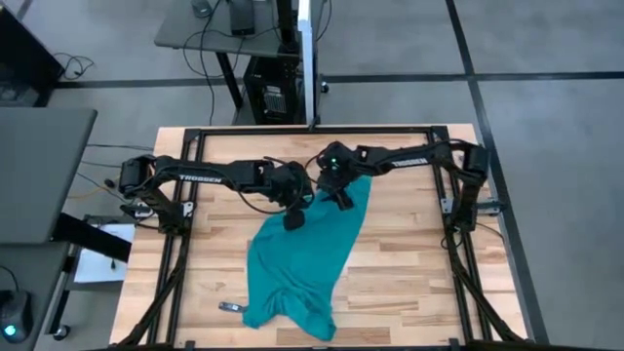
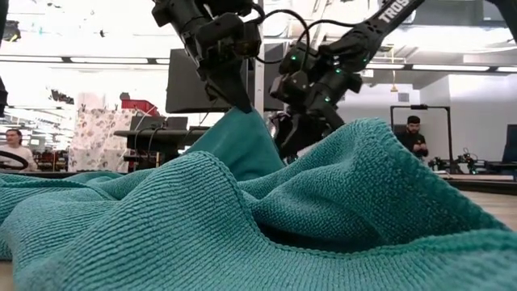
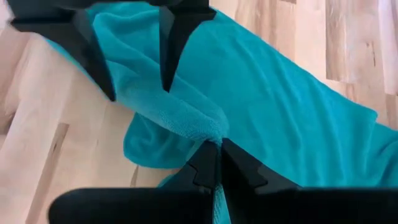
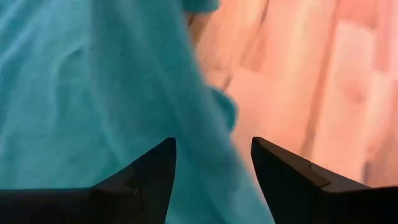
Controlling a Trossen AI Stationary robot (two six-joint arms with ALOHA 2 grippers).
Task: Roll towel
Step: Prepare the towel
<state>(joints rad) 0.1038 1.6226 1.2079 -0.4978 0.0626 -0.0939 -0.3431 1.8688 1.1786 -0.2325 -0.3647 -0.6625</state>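
Teal towel (image 1: 304,261) sprawled crumpled and unflattened across the middle of the table (image 1: 409,273), long axis running from the far centre down toward the near edge, a bunched end nearest that edge. Left gripper (image 1: 292,220) at the towel's far left border, clamped tight on a pinch of cloth and lifting it into a peak, as seen from the low view. Right gripper (image 1: 341,198) just beside it over the towel's far end, fingers (image 4: 146,180) half open with a fold of cloth lying between them, nothing pinched.

Judged step: gaining two holds on the far edge before spreading. Best done by closing the right hold on a single layer near the corner, away from the left pinch. Then draw the edge taut between both holds. Flatten first, roll after; otherwise likely a lopsided, lumpy roll.
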